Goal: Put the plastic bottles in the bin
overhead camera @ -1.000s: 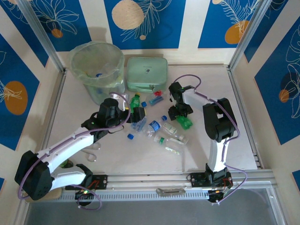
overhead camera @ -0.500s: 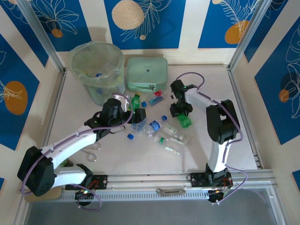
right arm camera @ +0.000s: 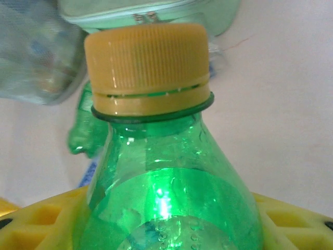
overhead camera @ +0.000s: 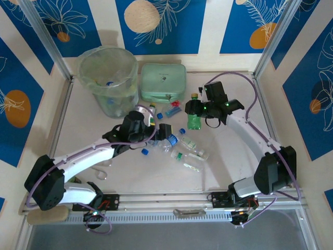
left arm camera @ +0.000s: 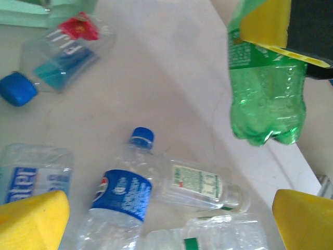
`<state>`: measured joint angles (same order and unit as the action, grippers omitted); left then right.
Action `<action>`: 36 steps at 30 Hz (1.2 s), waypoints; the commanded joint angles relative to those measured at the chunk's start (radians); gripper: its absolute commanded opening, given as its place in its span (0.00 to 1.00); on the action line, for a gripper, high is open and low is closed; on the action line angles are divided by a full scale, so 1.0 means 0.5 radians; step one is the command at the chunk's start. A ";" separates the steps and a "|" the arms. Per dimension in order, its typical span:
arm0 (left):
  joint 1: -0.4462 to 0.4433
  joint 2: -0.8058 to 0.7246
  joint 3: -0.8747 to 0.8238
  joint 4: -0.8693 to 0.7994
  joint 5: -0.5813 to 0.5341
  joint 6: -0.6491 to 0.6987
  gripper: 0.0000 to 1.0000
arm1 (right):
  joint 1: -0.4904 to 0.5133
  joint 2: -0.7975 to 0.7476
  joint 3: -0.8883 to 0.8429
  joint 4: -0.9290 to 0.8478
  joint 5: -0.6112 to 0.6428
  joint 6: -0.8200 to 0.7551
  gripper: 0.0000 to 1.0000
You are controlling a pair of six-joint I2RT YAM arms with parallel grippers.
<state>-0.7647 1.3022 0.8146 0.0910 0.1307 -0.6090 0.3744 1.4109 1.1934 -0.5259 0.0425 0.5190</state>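
Note:
My right gripper (overhead camera: 200,108) is shut on a green plastic bottle (overhead camera: 193,117) with a yellow-orange cap (right arm camera: 148,67). The bottle hangs upright above the table, right of the pile, its body (right arm camera: 166,198) between my yellow fingers (right arm camera: 291,219). Its base (left arm camera: 268,99) also hangs at the top right of the left wrist view. My left gripper (overhead camera: 162,132) is open over the pile, its jaws wide apart (left arm camera: 169,224) above a clear blue-labelled bottle (left arm camera: 122,195) and a small clear bottle (left arm camera: 200,185). The pale-green bin (overhead camera: 108,78) stands at the back left.
A flat mint-green case (overhead camera: 163,82) lies right of the bin. Several clear bottles (overhead camera: 190,153), some with blue caps (overhead camera: 145,152), are scattered mid-table. Another green bottle (overhead camera: 151,110) lies by my left wrist. Metal frame rails (overhead camera: 270,125) edge the table.
My right gripper closed on the green bottle and lifted it off the table toward the back. My left gripper, still open, slid right over the pile.

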 commanded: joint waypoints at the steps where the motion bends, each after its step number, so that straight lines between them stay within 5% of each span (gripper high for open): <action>1: -0.083 0.047 0.082 0.177 0.038 -0.033 1.00 | 0.032 -0.114 -0.113 0.314 -0.222 0.350 0.51; 18: -0.230 0.264 0.234 0.297 0.038 0.016 0.96 | 0.207 -0.138 -0.199 0.585 -0.487 0.639 0.50; 36: -0.227 0.218 0.178 0.300 -0.114 0.099 0.59 | 0.267 -0.104 -0.203 0.625 -0.541 0.683 0.50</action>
<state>-0.8757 1.4261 0.9043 0.2291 0.1089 -0.5713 0.4976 1.3594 1.0973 -0.2298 -0.1982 0.8459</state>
